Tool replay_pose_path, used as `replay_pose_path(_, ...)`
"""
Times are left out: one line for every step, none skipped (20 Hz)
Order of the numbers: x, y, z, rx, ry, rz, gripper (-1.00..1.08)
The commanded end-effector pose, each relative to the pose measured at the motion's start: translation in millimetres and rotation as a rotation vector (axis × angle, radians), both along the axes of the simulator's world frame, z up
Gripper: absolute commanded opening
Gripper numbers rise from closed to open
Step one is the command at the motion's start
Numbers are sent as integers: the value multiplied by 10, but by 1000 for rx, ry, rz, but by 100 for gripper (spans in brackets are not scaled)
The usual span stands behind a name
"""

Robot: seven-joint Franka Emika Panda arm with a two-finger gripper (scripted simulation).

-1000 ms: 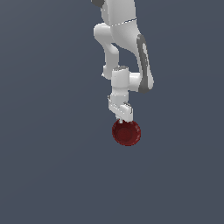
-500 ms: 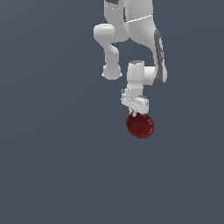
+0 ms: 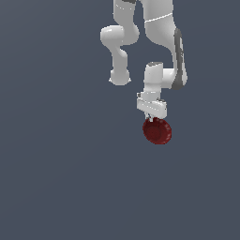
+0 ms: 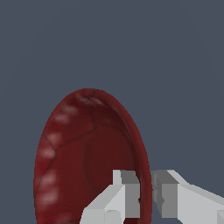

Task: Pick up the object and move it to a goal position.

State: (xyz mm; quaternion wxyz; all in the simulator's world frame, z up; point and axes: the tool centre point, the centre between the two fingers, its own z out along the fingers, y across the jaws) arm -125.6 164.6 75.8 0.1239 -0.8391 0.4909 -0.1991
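The bowl [image 3: 157, 131], dark red and shallow with a smooth rim, hangs directly under the end effector [image 3: 151, 116], near the middle of the exterior view and a little toward that view's right. In the wrist view the bowl [image 4: 87, 157] is seen partly edge-on, its hollow facing the camera, and the two pale fingers [image 4: 124, 192] pinch its rim: one sits inside the bowl against the wall, the other on the outside, with the thin red edge running between them. The end effector is therefore clenched on the bowl's rim, not wrapped around its whole body. That grip makes sense, since the bowl looks about as wide as the end effector itself and the rim is the only part thin enough to take between the fingers. Holding by one edge lets the bowl tip, which would explain its tilted pose. Whether it is clear of the flat grey surface [image 3: 56, 178] cannot be told, as no shadow or contact line shows. No goal marker is visible, so how much travel remains is unclear.
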Motion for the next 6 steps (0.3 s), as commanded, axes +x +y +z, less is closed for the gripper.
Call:
replay_pose_path(-16, 51, 14, 1, -2, -1, -100)
replay_pose_path(-21, 64, 15, 1, -2, -1, -100)
replay_pose_path(-25, 74, 16, 1, -2, -1, -100)
replay_pose_path(-28, 80, 16, 1, -2, -1, -100)
replay_pose_path(-29, 85, 17, 1, -2, -1, -100)
replay_pose_path(-30, 86, 17, 1, -2, -1, -100)
